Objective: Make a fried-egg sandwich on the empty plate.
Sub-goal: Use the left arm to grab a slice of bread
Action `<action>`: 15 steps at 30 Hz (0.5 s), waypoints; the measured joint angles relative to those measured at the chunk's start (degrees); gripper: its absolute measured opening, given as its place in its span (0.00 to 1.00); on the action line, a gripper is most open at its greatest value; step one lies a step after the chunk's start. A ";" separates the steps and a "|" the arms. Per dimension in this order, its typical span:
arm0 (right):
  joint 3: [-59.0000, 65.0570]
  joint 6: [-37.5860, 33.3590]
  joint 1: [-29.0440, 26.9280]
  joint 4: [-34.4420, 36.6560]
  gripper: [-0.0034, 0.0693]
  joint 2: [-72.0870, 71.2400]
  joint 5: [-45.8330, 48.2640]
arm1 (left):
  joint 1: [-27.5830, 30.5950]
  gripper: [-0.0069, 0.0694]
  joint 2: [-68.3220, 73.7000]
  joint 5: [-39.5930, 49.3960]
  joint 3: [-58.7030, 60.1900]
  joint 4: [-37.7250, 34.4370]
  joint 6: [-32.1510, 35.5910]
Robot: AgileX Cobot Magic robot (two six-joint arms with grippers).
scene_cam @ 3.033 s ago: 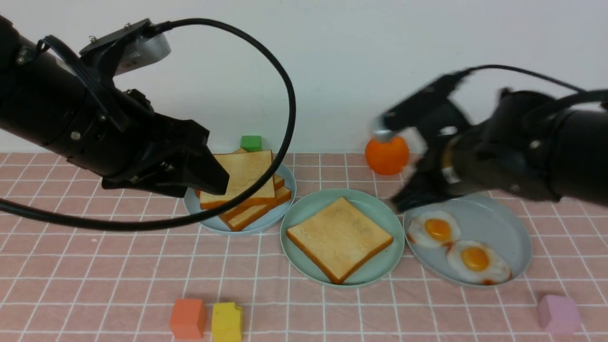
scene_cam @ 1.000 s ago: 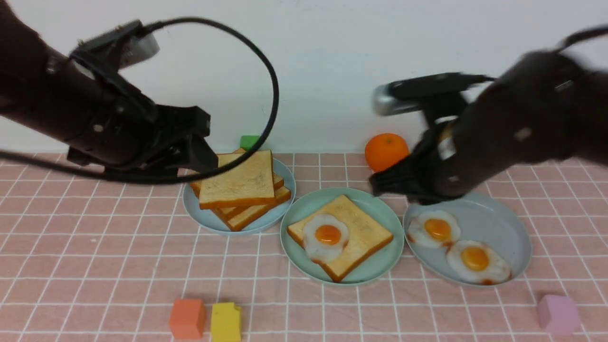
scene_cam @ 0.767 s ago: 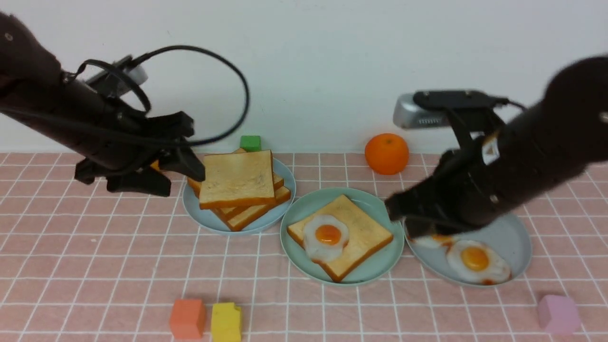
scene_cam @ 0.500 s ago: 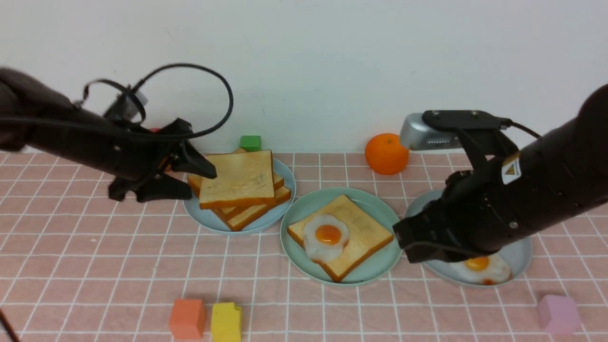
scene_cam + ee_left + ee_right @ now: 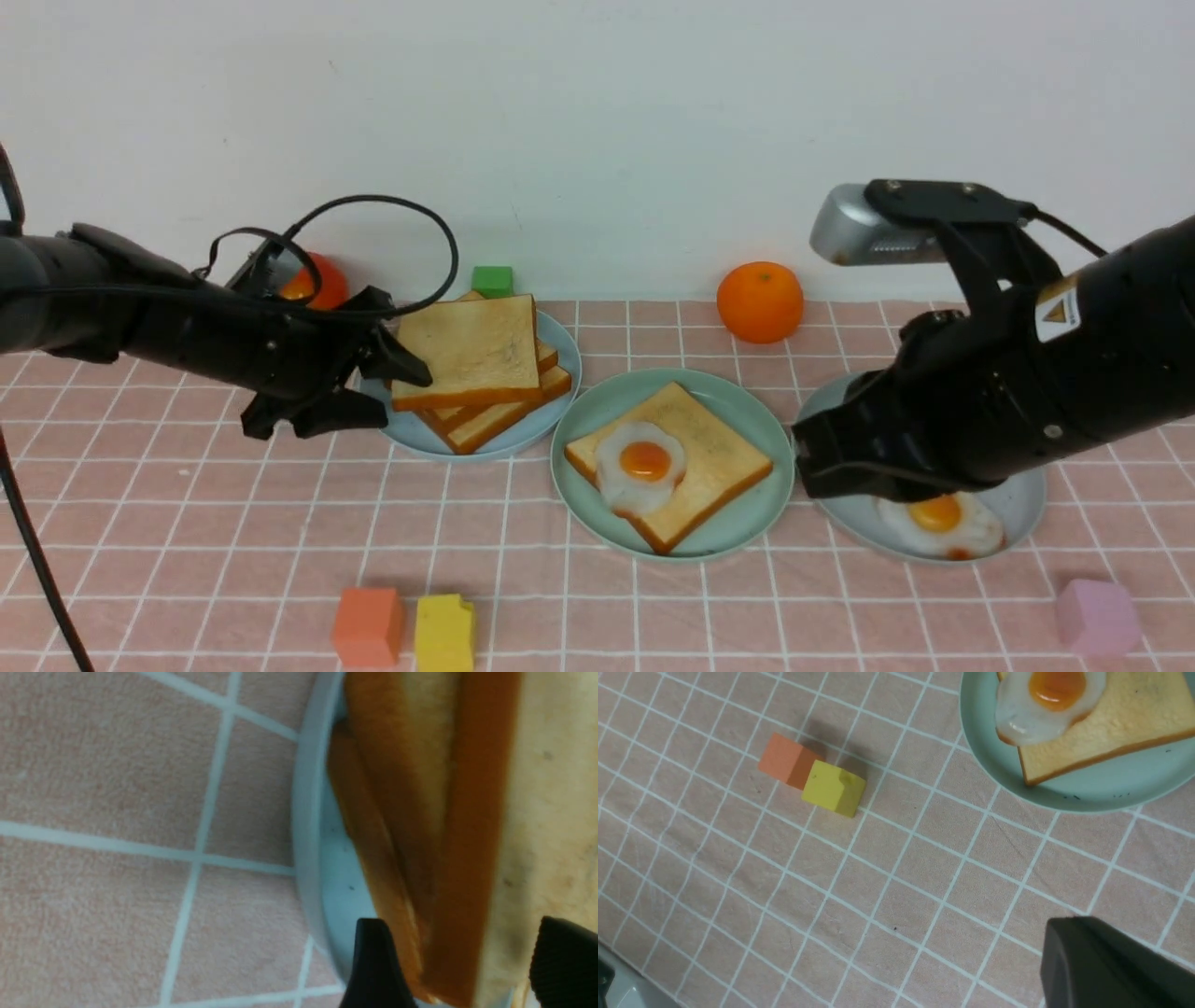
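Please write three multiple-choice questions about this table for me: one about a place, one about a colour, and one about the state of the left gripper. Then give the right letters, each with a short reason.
1. Which plate bears the toast with a fried egg on it?
A. the left one
B. the middle one
C. the right one

2. What colour is the block that stands next to the yellow block?
A. orange
B. pink
C. green

3. How is the left gripper?
A. shut and empty
B. shut on an egg
C. open

Answers:
1 B: the toast and egg lie on the green plate between the two others.
2 A: the orange block touches the yellow one.
3 C: its fingers stand apart on either side of the toast stack edge.
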 joint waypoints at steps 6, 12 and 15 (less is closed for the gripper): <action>0.00 0.00 0.00 0.00 0.07 0.00 0.54 | 0.00 0.67 2.24 0.88 -0.25 -6.37 6.81; 0.00 0.00 0.00 0.00 0.08 0.00 1.53 | 0.11 0.36 2.54 2.00 -0.25 -9.12 9.33; 0.00 0.00 0.00 0.00 0.08 0.00 1.68 | 0.11 0.27 2.54 2.24 -0.31 -9.64 9.33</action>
